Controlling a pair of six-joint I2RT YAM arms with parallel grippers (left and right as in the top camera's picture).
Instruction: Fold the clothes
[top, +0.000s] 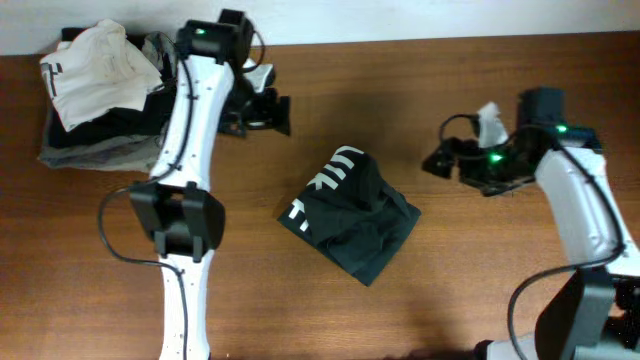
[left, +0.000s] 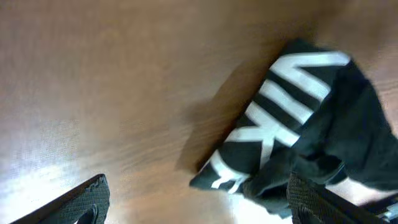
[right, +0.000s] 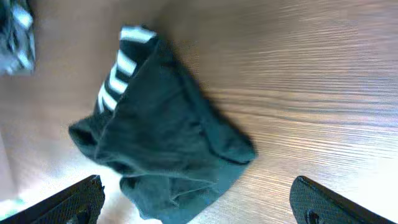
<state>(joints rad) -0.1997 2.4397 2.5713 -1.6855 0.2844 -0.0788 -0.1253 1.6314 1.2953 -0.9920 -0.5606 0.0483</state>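
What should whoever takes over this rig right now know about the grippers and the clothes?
Left gripper: open, empty, over bare table between the pile and the dark garment.
Right gripper: open, empty, to the garment's other side.
Dark garment with white lettering: mid-table, crumpled, edges lumpy and loose.
Pile: at the far corner by the left arm, with a crumpled white garment on top.
Dark garment: not yet folded.
Left: probably fold it. The white garment looks unfolded.
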